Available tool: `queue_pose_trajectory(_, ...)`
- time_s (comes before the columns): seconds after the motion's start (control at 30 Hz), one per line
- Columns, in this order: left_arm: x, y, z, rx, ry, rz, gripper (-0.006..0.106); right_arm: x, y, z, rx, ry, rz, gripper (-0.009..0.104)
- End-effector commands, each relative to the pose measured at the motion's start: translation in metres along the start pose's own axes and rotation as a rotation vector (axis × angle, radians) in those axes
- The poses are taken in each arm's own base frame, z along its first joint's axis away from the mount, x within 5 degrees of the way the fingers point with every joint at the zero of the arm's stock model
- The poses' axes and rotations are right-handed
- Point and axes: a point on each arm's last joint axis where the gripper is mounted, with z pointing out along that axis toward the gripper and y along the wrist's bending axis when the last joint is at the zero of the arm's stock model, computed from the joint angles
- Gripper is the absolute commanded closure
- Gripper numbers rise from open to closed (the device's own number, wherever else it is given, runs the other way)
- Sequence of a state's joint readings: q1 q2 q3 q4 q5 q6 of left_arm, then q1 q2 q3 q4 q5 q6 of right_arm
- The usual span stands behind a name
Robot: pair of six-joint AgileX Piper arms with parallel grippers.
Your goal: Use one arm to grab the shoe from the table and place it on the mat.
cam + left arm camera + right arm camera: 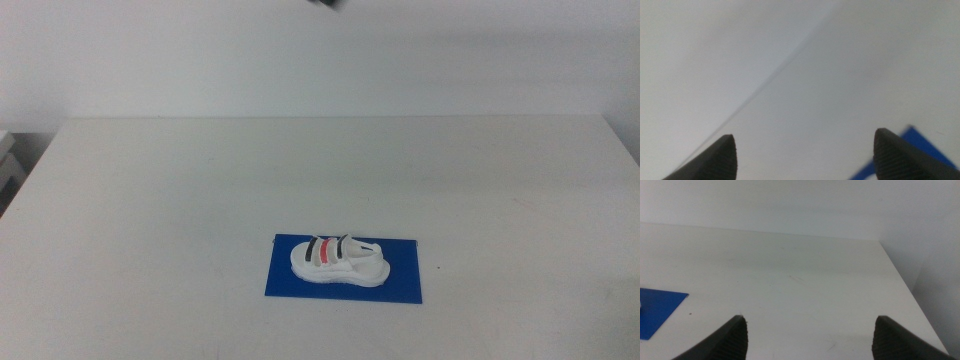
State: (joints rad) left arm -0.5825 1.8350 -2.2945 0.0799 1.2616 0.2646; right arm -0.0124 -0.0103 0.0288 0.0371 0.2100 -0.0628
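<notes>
1. I see the shoe lying flat on the blue mat, near the front middle of the white table, so I think the job looks done
2. My left gripper has its two dark jaws spread wide apart with nothing between them; it looks over bare table, with a corner of the mat just past one jaw
3. My right gripper is spread wide too and holds nothing; it is off to the side of the mat
4. Only a dark bit of an arm shows in the middle view, at the top edge
5. I think the shoe is small and light. The thick white sole looks firm, and the striped black and red straps look soft and bendy
6. If I had to pick it up, I would pinch the sole from both long sides near the middle. The straps could slip or fold
7. I cannot see any brand, label or words on the shoe or the mat; it is too small to tell
</notes>
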Motion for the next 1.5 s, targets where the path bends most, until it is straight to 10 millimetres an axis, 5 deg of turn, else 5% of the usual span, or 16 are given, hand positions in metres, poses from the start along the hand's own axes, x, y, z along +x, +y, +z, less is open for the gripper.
queue_pose_trajectory(0.0,0.005,0.017,-0.06,-0.126,-0.047,-0.082,0.007,-0.006,0.0,-0.002,0.007,-0.097,-0.017,0.031)
queue_pose_trajectory(0.23,0.045,0.028,-0.133,-0.331,-0.161,-0.224,0.007,-0.006,0.0,-0.002,0.007,-0.097,-0.017,0.031)
queue_pose_trajectory(0.37,0.086,0.039,-0.145,-0.426,-0.269,-0.234,0.007,-0.006,0.0,-0.002,0.007,-0.097,-0.017,0.031)
queue_pose_trajectory(0.7,0.224,0.026,-0.135,-0.585,-0.403,-0.36,0.007,-0.006,0.0,-0.002,0.007,-0.097,-0.017,0.031)
queue_pose_trajectory(1.03,0.354,-0.048,-0.108,-0.644,-0.44,-0.491,0.007,-0.006,0.0,-0.002,0.007,-0.097,-0.017,0.031)
queue_pose_trajectory(1.27,0.408,-0.083,-0.076,-0.641,-0.582,-0.476,0.007,-0.006,0.0,-0.002,0.007,-0.097,-0.017,0.031)
queue_pose_trajectory(1.47,0.419,-0.091,-0.073,-0.653,-0.634,-0.476,0.007,-0.006,0.0,-0.002,0.007,-0.097,-0.017,0.031)
